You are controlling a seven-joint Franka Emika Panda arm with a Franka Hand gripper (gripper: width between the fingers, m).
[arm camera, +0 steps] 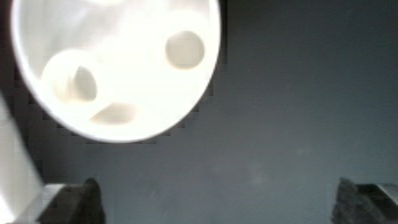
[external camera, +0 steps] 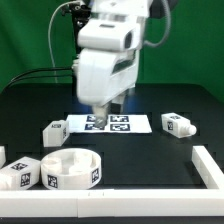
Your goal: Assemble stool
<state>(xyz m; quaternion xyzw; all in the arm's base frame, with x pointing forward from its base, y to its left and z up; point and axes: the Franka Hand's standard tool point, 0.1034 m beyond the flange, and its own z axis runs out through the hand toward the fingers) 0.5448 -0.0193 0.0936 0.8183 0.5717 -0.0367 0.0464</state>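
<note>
The round white stool seat [external camera: 70,167] lies dish-side up at the front, toward the exterior view's left. In the wrist view its inside [arm camera: 116,60] shows three holes. One white leg [external camera: 53,129] lies by the marker board's end on the exterior view's left. Another leg [external camera: 177,124] lies toward the right. A third leg [external camera: 18,173] lies beside the seat. My gripper [external camera: 103,114] hangs over bare table, to the right of the seat. In the wrist view my gripper [arm camera: 217,205] is open and empty, with dark table between the fingers [arm camera: 71,203].
A long white border rail runs along the front [external camera: 100,206] and up the exterior view's right side [external camera: 210,168]. A pale strip [arm camera: 13,170] shows at the wrist view's edge. Cables hang behind the arm.
</note>
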